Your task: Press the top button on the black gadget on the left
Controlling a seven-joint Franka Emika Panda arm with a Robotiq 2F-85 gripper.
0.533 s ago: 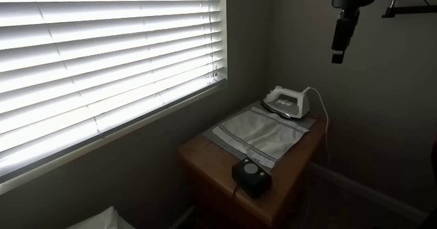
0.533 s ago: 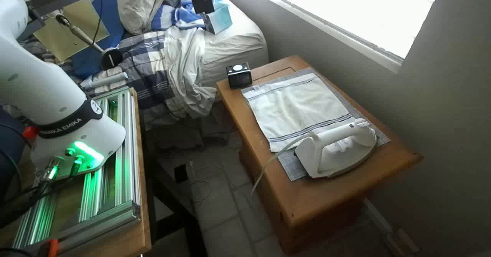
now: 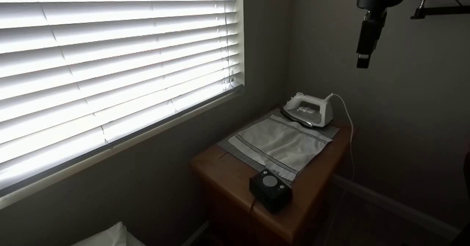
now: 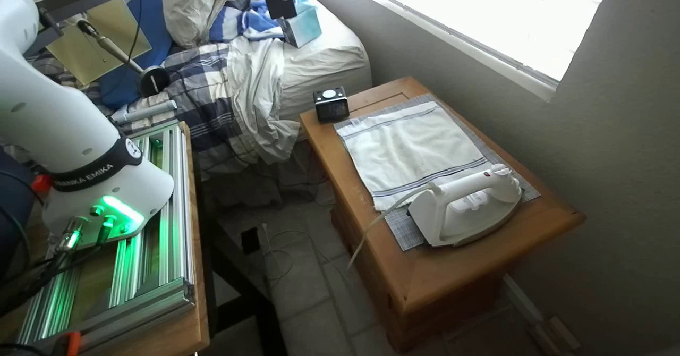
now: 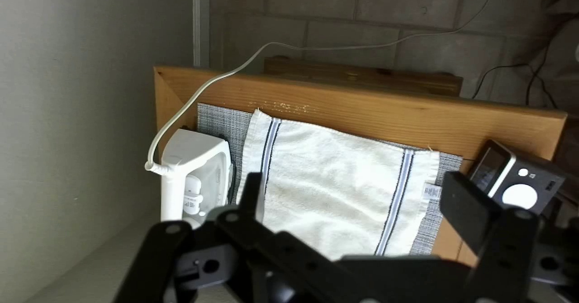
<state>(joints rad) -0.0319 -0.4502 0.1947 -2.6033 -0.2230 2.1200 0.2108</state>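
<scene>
The black gadget is a small black box with a large round pale button on its top face and smaller light dots beside it. It sits on the near end of the wooden table in an exterior view, and at the table's far left corner in an exterior view. In the wrist view the gadget is at the right, partly hidden behind the right finger. My gripper is open and empty, its fingers wide apart above the towel. It hangs high above the table level in both exterior views, apart from the gadget.
A white iron stands at the table's other end, its cord trailing to the floor. A white striped towel lies on a grey mat on the wooden table. A bed, wall and window surround it.
</scene>
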